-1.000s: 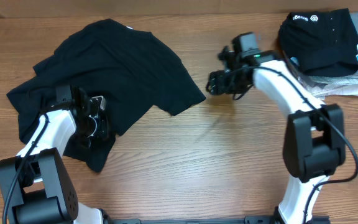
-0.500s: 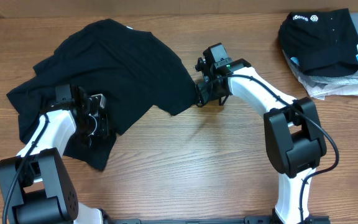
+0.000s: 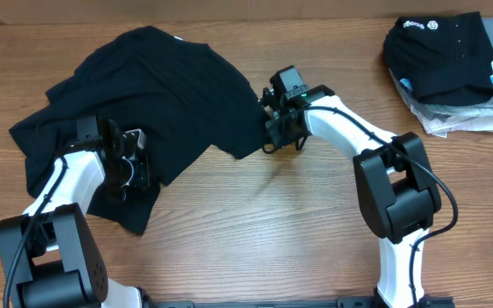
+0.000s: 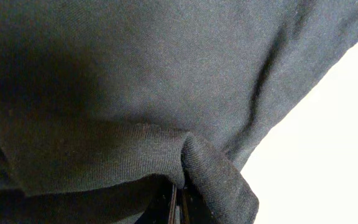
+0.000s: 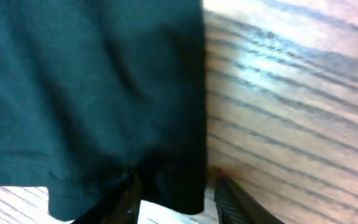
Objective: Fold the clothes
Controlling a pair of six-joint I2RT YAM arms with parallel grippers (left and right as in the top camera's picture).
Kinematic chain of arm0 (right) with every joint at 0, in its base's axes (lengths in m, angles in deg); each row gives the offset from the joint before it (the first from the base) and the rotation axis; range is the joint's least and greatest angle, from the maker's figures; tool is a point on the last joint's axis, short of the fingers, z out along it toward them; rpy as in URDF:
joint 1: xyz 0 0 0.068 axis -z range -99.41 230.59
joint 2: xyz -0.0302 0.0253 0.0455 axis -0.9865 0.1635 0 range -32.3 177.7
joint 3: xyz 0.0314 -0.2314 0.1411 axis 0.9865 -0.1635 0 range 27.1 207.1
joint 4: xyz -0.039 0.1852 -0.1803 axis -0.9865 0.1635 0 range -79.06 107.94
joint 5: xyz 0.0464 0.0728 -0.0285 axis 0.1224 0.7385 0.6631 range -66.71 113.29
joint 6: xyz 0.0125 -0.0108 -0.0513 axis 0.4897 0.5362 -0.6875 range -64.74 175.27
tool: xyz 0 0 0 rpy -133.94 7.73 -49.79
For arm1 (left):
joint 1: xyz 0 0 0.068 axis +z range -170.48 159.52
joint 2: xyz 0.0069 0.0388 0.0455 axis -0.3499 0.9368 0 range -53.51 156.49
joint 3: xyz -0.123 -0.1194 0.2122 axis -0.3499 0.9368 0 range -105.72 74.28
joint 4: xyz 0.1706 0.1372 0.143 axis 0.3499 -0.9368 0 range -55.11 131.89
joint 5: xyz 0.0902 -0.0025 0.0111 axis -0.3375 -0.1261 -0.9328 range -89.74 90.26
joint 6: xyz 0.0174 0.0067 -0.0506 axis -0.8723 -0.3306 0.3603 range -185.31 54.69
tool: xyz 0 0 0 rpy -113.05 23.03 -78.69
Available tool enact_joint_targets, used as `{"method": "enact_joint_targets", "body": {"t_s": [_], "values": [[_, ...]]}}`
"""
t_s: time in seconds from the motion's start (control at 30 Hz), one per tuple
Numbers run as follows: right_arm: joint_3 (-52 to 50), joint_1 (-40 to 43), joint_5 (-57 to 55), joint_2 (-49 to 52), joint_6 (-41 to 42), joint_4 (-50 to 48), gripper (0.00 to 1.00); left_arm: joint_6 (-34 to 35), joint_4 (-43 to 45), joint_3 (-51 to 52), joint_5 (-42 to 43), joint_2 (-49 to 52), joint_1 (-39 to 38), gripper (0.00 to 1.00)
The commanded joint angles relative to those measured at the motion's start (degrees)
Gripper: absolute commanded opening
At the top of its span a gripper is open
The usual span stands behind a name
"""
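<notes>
A: Where are we on the fold? The black T-shirt (image 3: 152,94) is sprawled over the left half of the table (image 3: 315,231). It's bunched and rumpled, one layer flopped over another, with the white neck label (image 3: 178,37) peeking out at the far edge.

B: Early days, I'd say. There's no clean crease anywhere and no flat shape. It needs spreading out before any real fold can happen.

A: The left gripper (image 4: 178,200) is pressed together on the fabric at the shirt's near-left side. The wrist view shows a ridge of cloth wedged right in it.

B: And the right gripper (image 3: 270,135) is at the shirt's right-hand corner (image 3: 259,144), which looks like a sleeve edge. From its wrist camera the fingers (image 5: 232,202) stand spread, one on either side of the hem. The cloth between them isn't visibly squeezed.

A: So one hold is made and a second is lined up.

B: That's my read. What's left is to clamp that corner, pull the shirt flat, then bring the sleeves in and double the body over.

A: Meanwhile the pile of folded clothes (image 3: 448,68) sits at the far right, well apart from all this.

B: Finished pieces, by the look of them. This shirt is nowhere near joining them.
</notes>
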Motion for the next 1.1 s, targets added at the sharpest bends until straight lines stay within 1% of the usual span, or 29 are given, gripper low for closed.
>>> {"method": "enact_joint_targets", "body": {"t_s": [0.0,0.1,0.13,0.17,0.2,0.27,0.3,0.47,0.6,0.63,0.7,0.83,1.07], "values": [[1.25,-0.44,1.70,0.85,-0.02,0.33,0.39,0.79,0.24,0.22,1.25,0.33,-0.42,0.04],[1.25,-0.44,1.73,0.83,0.26,0.87,0.25,1.16,0.24,0.22,1.27,0.33,-0.42,0.04],[1.40,-0.44,1.68,0.81,0.72,1.22,0.15,1.51,0.31,0.22,1.27,0.33,-0.42,0.04],[1.64,-0.26,1.64,0.79,1.55,1.66,0.08,1.70,0.31,0.20,1.29,0.33,-0.42,0.04],[2.27,0.02,1.75,0.79,2.54,2.58,0.04,2.34,0.31,0.15,1.29,0.31,-0.42,0.04],[4.66,0.94,1.70,0.79,4.55,5.49,0.04,2.71,0.02,-0.26,1.73,0.26,-0.44,0.04],[7.96,2.10,1.95,0.74,4.79,9.16,0.04,2.71,-0.83,-1.16,3.21,0.24,-0.44,0.04],[19.78,6.49,2.19,0.72,6.10,20.90,0.04,2.62,-5.09,-4.68,6.64,0.15,-1.29,0.04],[29.55,11.37,3.32,0.72,6.10,29.66,0.04,2.60,-8.44,-7.15,6.82,0.15,-5.16,0.04],[32.94,13.81,4.20,0.72,6.08,32.48,0.04,2.64,-9.22,-7.93,6.86,0.15,-7.65,0.04],[35.23,16.50,5.40,0.72,6.08,34.12,0.04,2.69,-9.70,-8.79,6.99,0.15,-10.88,0.04],[35.41,21.31,7.15,0.81,6.08,34.69,0.04,3.13,-10.60,-11.43,8.41,0.15,-19.28,0.04],[35.41,24.20,7.32,0.81,6.08,34.29,0.04,3.10,-14.19,-16.87,9.44,0.15,-29.83,0.04]]}}
